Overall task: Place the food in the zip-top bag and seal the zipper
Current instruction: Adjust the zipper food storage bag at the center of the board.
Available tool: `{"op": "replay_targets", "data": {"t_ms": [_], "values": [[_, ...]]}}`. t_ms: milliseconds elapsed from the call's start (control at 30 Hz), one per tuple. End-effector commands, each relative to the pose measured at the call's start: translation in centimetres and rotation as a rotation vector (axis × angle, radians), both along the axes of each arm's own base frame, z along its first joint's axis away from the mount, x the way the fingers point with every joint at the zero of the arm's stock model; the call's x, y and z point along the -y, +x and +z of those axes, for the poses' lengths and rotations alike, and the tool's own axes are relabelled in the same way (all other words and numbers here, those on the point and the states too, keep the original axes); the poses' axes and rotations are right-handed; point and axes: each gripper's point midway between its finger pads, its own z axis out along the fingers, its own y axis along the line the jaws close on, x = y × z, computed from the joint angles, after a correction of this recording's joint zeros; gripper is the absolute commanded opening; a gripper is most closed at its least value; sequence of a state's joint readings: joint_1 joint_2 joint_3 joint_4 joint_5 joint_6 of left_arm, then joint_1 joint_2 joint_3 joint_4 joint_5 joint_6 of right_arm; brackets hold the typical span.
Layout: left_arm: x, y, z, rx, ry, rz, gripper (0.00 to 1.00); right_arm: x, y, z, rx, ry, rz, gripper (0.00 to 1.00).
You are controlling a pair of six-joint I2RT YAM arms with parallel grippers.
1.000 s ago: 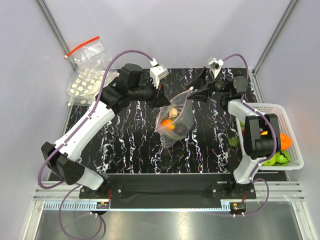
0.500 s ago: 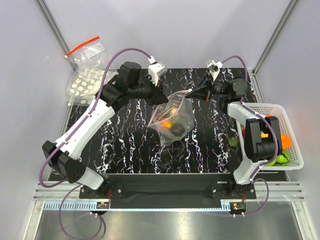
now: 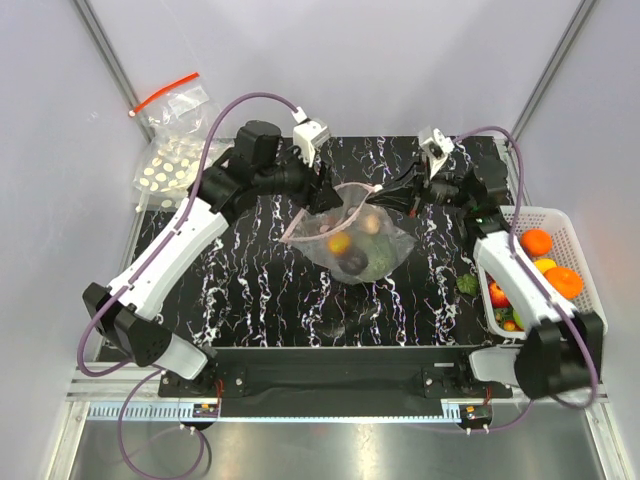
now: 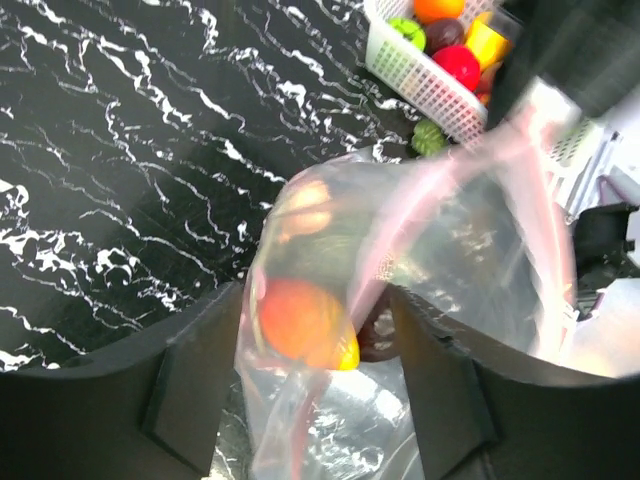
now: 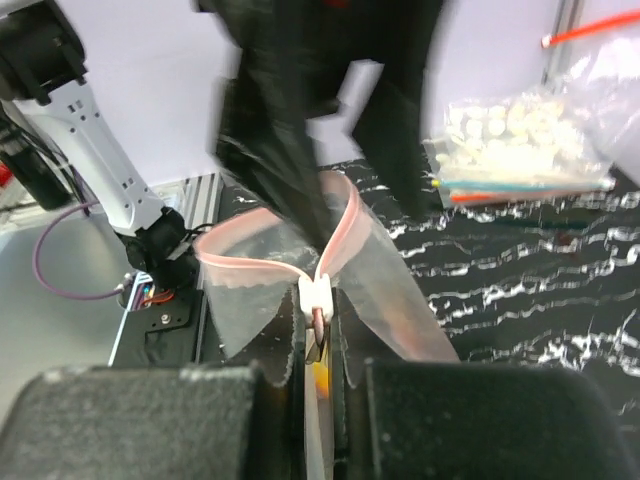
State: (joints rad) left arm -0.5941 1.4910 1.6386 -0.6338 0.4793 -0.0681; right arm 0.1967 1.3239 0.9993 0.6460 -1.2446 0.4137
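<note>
We see the right tool (image 5: 320, 348) pinching the zipper (image 5: 350, 215); the left tool (image 4: 315, 320) does not grip the zip-top bag (image 3: 352, 245). The film looks soft and slippery, so better to hold the stiffer zipper.

My jaws were black, the bag (image 3: 322, 226) clear, its zipper (image 5: 252, 226) pinkish-red; food (image 3: 381, 258) showed dark green and orange-red, table (image 3: 250, 290) black veined white, basket (image 3: 556, 212) white.

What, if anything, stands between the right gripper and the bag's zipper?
Nothing visible does. The right gripper is already closed on the zipper at the mouth of the zip-top bag.
</note>
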Motion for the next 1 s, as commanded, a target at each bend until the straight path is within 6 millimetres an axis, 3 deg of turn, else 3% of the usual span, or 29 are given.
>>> {"op": "replay_targets", "data": {"t_ms": [0,100,200,400,467,567,733,967], "values": [[0.0,-0.6,6.2,0.131,-0.117,-0.015,0.69,-0.1,-1.0,-0.9,0.080,-0.157,-0.157,0.00],[0.1,-0.9,7.8,0.172,-0.144,-0.031,0.72,0.2,-1.9,-0.7,0.042,-0.148,-0.175,0.00],[-0.2,-1.4,9.4,0.215,-0.150,-0.038,0.73,0.8,-2.6,-1.8,-0.029,-0.173,-0.216,0.00],[-0.5,-3.3,10.4,0.257,-0.146,-0.102,0.73,2.1,-2.8,-3.9,-0.186,-0.178,-0.360,0.00],[-0.3,-3.6,10.0,0.281,-0.120,-0.139,0.75,2.6,-2.8,-5.0,-0.222,-0.187,-0.402,0.00],[0.6,-4.3,9.1,0.295,-0.055,-0.197,0.77,3.3,-3.3,-5.1,-0.239,-0.177,-0.455,0.00],[3.2,-5.8,7.2,0.358,0.052,-0.303,0.84,3.3,-4.6,-4.1,-0.232,-0.154,-0.441,0.00],[5.3,-4.9,5.1,0.436,0.198,-0.341,0.88,3.2,-5.1,-3.9,-0.239,-0.164,-0.419,0.00]]}}
